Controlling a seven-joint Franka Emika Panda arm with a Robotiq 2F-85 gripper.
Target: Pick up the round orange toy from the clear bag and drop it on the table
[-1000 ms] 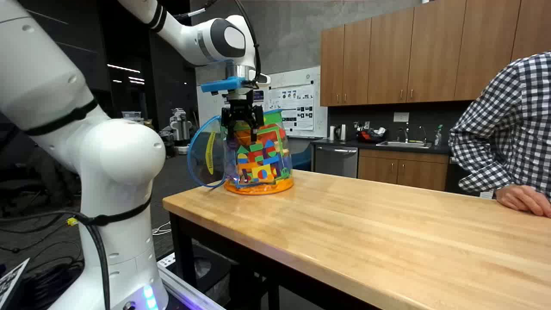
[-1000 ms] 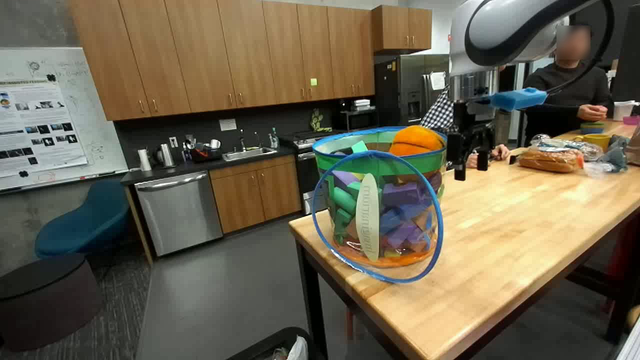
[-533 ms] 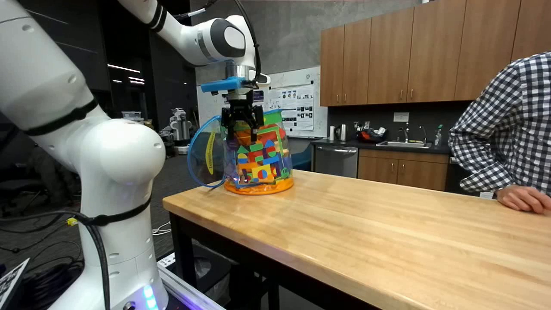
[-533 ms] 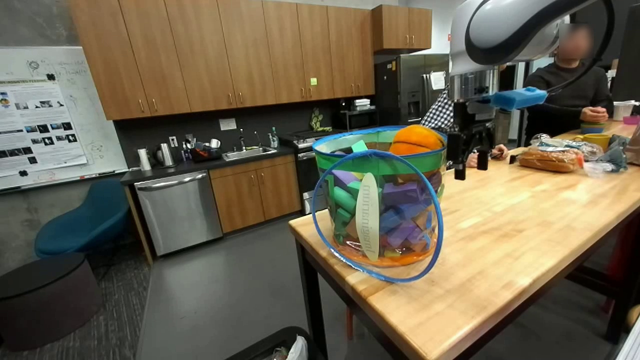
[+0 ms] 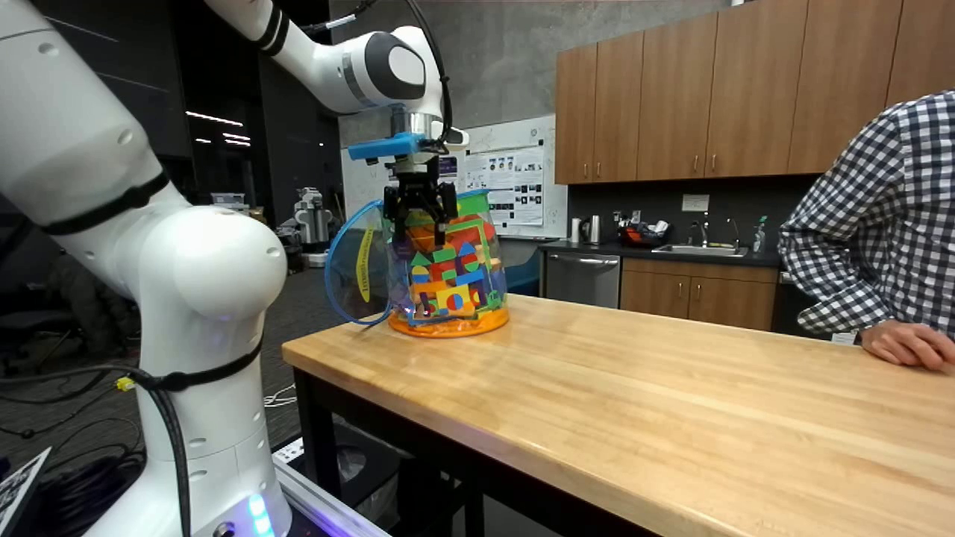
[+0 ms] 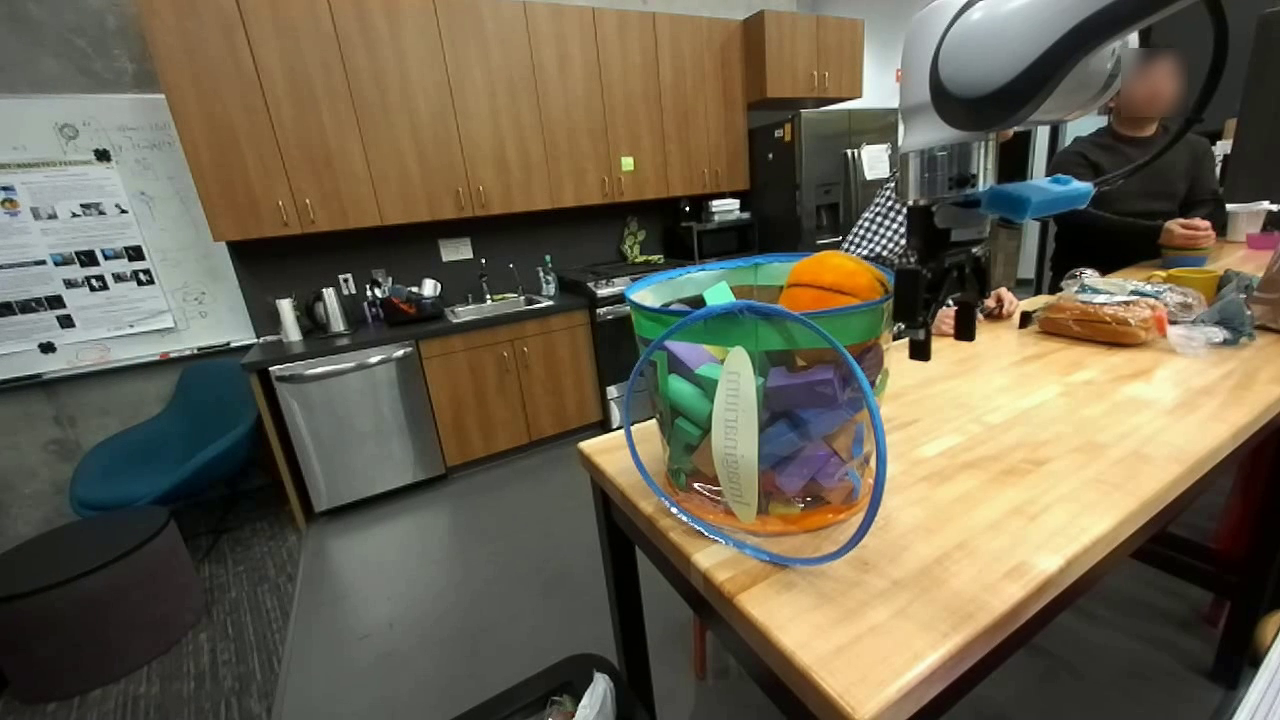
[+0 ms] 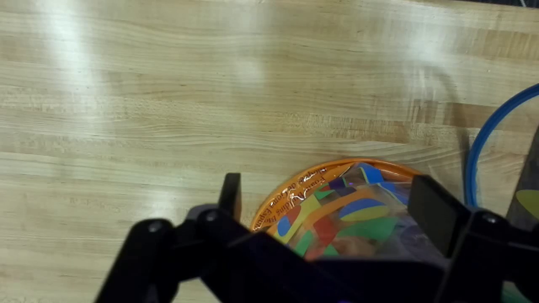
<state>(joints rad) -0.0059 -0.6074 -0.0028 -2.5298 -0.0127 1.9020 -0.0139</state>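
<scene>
The round orange toy (image 6: 832,280) with thin dark seams sits at the top of the clear bag (image 6: 740,430), partly above its rim. The bag, with orange base and colourful blocks, stands at the end of the light wooden table (image 5: 671,403). My gripper (image 6: 942,337) is open and empty beside the bag, outside its wall. In an exterior view the gripper (image 5: 419,233) is in front of the bag's upper part. In the wrist view the bag's orange base (image 7: 303,183) shows beyond the open gripper (image 7: 328,194); the toy is out of that view.
The bag's blue hoop (image 6: 880,450) hangs open over the table edge. A bread bag (image 6: 1105,318) and a yellow mug (image 6: 1190,280) are farther along the table. A person in a checked shirt (image 5: 888,201) rests a hand (image 5: 906,344) on the table.
</scene>
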